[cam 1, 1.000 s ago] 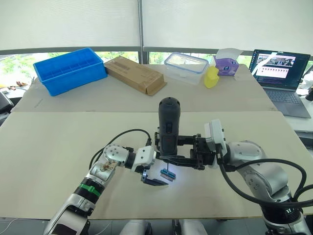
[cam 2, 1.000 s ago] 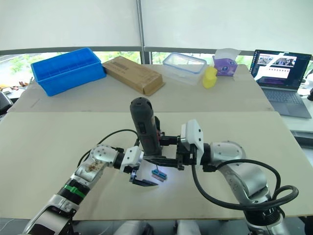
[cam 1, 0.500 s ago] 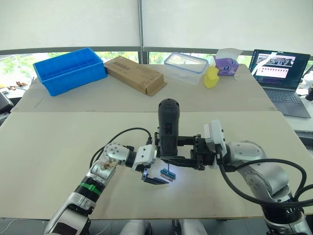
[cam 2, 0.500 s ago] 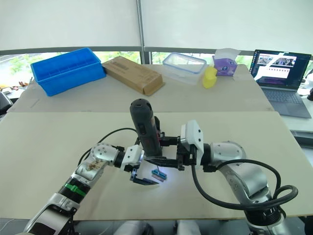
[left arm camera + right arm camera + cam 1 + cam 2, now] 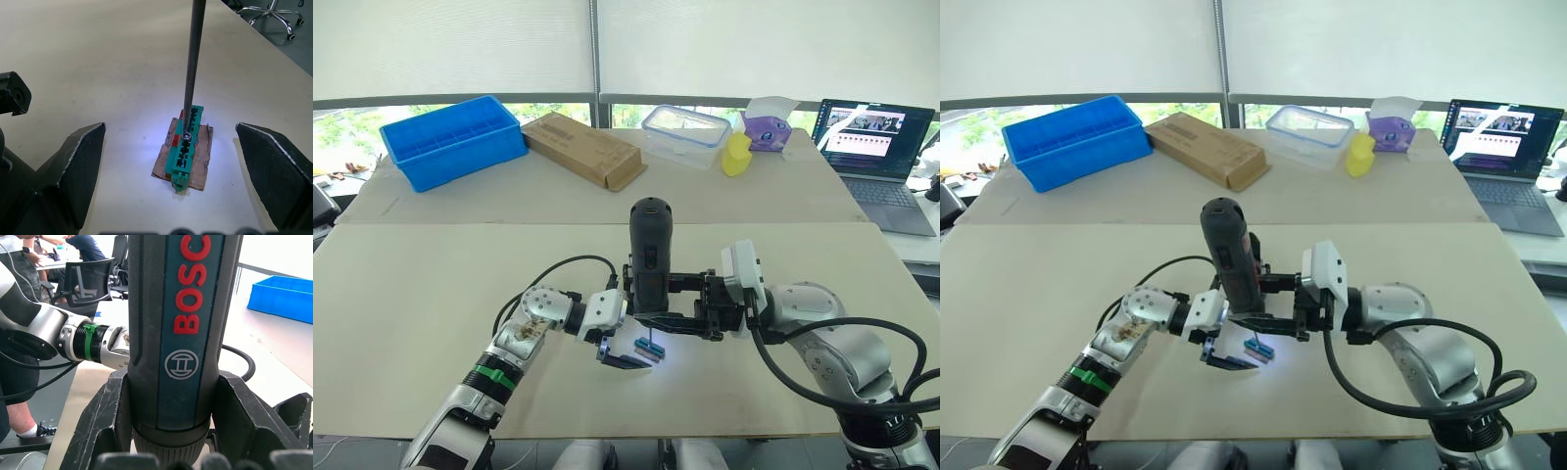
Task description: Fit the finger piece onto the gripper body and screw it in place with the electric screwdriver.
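My right gripper (image 5: 642,304) is shut on the electric screwdriver (image 5: 649,250), holding the dark body with red lettering (image 5: 183,323) upright. Its thin metal bit (image 5: 194,63) points straight down, and the tip rests on a small green-and-brown block (image 5: 186,147) lying on the table in a patch of white light. My left gripper (image 5: 170,131) is open, its black fingers (image 5: 80,161) spread wide on either side of the block without touching it. The finger piece and the gripper body are in view.
At the far side of the table stand a blue bin (image 5: 453,139), a cardboard box (image 5: 582,149), a clear lidded container (image 5: 685,135), a yellow object (image 5: 736,155) and a purple item (image 5: 767,130). A laptop (image 5: 871,147) sits far right.
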You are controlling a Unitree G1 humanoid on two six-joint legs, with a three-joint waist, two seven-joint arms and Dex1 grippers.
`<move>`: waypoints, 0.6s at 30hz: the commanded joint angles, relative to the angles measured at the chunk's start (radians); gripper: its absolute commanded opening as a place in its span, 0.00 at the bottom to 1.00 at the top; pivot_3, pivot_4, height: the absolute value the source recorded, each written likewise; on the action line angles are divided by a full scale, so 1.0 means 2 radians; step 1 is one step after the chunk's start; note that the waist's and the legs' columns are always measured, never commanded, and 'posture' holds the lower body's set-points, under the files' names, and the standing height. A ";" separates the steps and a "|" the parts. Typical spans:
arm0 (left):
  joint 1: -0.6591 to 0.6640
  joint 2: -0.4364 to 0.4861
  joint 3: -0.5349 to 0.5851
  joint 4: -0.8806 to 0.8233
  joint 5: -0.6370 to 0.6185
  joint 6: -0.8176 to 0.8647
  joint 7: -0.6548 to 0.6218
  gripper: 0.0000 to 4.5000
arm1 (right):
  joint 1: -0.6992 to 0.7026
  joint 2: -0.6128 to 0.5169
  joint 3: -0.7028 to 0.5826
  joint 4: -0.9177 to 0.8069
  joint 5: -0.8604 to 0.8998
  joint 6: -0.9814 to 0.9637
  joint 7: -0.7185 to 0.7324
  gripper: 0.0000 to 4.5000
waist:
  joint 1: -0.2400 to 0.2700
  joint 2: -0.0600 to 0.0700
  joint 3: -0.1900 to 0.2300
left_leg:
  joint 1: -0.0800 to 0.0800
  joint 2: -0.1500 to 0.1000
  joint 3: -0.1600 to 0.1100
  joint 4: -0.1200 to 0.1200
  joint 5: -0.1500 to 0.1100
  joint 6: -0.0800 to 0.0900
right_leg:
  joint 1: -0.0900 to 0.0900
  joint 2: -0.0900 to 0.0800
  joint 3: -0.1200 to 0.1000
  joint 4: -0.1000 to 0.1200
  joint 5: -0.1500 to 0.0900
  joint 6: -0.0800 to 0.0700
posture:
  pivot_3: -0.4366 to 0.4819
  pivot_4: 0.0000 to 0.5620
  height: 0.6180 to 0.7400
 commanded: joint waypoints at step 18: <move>-0.006 -0.001 0.000 -0.010 0.002 -0.005 0.001 1.00 | -0.003 0.006 -0.005 -0.012 0.012 -0.005 0.000 0.43 | 0.000 0.000 0.000 | 0.000 0.000 0.000 0.000 0.000 0.000 | 0.000 0.000 0.000 0.000 0.000 0.000 | 0.48 0.27 1.00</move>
